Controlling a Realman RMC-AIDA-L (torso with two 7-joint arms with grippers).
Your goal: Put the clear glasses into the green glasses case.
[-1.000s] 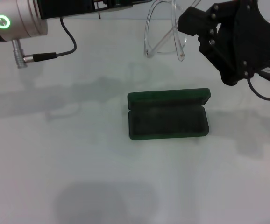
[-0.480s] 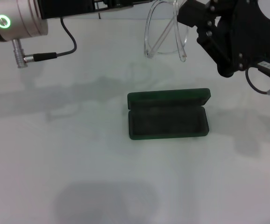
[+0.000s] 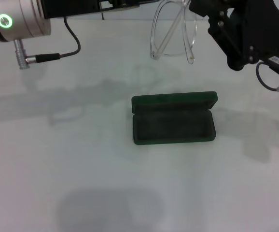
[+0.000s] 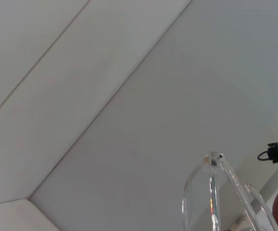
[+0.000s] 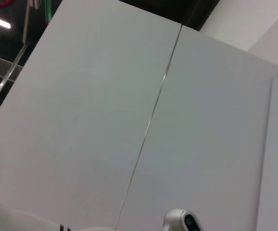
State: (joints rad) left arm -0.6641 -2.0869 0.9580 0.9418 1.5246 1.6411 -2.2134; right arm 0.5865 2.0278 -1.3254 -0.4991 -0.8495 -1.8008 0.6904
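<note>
The clear glasses (image 3: 185,34) hang in the air at the top of the head view, arms pointing down, with their front cut off by the frame's edge. My left gripper (image 3: 130,4) reaches in from the upper left and holds them up. The left wrist view shows the clear glasses (image 4: 215,192) close by. My right gripper (image 3: 202,6) is right beside the glasses' right side, with its tips out of frame. The green glasses case (image 3: 173,123) lies open on the white table, well below the glasses, its lid folded back and its dark inside bare.
A white table (image 3: 81,159) fills the head view. A grey cable and plug (image 3: 38,59) hang from the left arm at upper left. The black right arm (image 3: 248,34), with its cable (image 3: 274,87), occupies the upper right above the table.
The right gripper has shifted slightly right, its tips now leaving the frame. The glasses stayed almost in place, one arm tip swinging a little right. The case has not moved.
</note>
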